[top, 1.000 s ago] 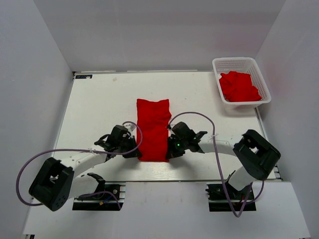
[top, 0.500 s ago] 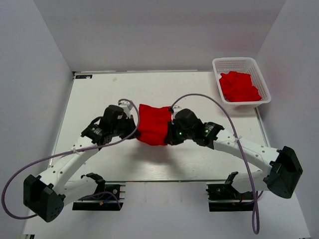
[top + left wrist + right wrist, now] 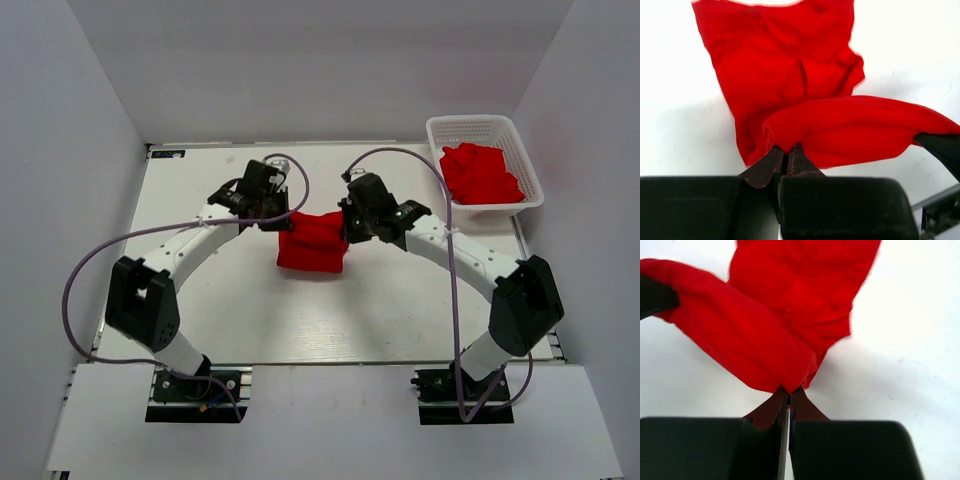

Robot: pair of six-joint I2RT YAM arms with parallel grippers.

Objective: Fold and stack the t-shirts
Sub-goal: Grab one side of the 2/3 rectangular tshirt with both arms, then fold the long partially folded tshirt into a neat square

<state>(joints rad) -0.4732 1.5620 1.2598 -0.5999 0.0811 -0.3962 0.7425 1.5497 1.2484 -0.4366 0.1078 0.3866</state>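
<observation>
Pinches, with left gripper (image 3: pixel 788 155) and right gripper (image 3: pixel 788 396) both closed tight on cloth, one edge of red t-shirt (image 3: pixel 312 245) doubled over itself mid-table (image 3: pixel 200 300); apparently mid-fold, nothing stacked yet, other t-shirts (image 3: pixel 480 175) crumpled in basket (image 3: pixel 497 128) far right.

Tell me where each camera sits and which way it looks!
Top external: fixed above and behind the arms, looking down on the table, the white basket and the red t-shirt; both arms show whole.
Left wrist: rides the left arm, looking along the left gripper, shut on the shirt's edge.
Right wrist: rides the right arm, looking along the right gripper, pinching the same shirt.
Shared: both wrist views show that shirt and the other gripper's fingertip.
</observation>
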